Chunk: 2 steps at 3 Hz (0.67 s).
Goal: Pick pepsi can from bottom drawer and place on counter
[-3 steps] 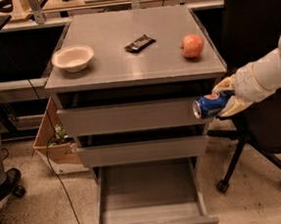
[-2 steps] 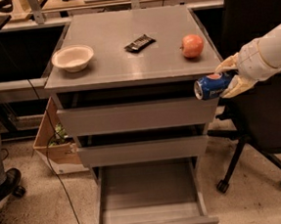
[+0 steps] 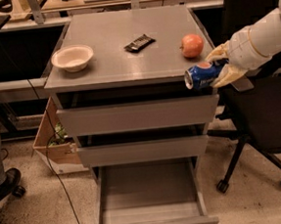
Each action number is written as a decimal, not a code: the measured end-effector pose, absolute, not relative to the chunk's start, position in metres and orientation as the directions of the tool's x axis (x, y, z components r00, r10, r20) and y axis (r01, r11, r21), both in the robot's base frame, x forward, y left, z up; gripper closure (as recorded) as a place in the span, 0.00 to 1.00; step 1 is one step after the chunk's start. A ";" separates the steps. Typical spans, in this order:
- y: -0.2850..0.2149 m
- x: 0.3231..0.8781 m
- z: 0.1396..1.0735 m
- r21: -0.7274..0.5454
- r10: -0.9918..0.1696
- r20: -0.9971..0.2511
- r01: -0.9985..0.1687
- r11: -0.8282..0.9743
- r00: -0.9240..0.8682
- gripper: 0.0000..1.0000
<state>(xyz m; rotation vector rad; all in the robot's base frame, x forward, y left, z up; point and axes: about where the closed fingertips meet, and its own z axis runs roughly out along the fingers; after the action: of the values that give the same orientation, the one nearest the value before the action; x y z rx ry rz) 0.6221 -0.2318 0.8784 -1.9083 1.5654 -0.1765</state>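
Note:
The blue pepsi can (image 3: 200,76) lies sideways in the air at the counter's front right corner, its silver end facing left. My gripper (image 3: 220,66) is shut on it, cream fingers above and below the can, the white arm reaching in from the right. The can sits level with the counter (image 3: 125,51) edge, just off its right front corner. The bottom drawer (image 3: 147,194) is pulled open below, and its inside shows nothing.
On the counter stand a white bowl (image 3: 72,57) at the left, a dark snack bar (image 3: 139,43) in the middle and a red apple (image 3: 192,45) at the right. A black office chair (image 3: 259,118) is right of the cabinet. A cardboard box (image 3: 52,139) sits at the left.
My gripper has lifted the can from beside the top drawer front up to counter height, moving slightly up and toward the counter's right corner.

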 end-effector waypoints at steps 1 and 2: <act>-0.199 0.654 0.914 -0.595 -0.883 -0.340 -0.801 -0.064 0.323 1.00; -0.164 0.688 0.932 -0.606 -0.842 -0.412 -0.795 -0.033 0.349 1.00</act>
<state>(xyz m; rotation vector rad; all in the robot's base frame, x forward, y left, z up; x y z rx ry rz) 0.6876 -0.1641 0.9315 -1.8183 1.4426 -0.0742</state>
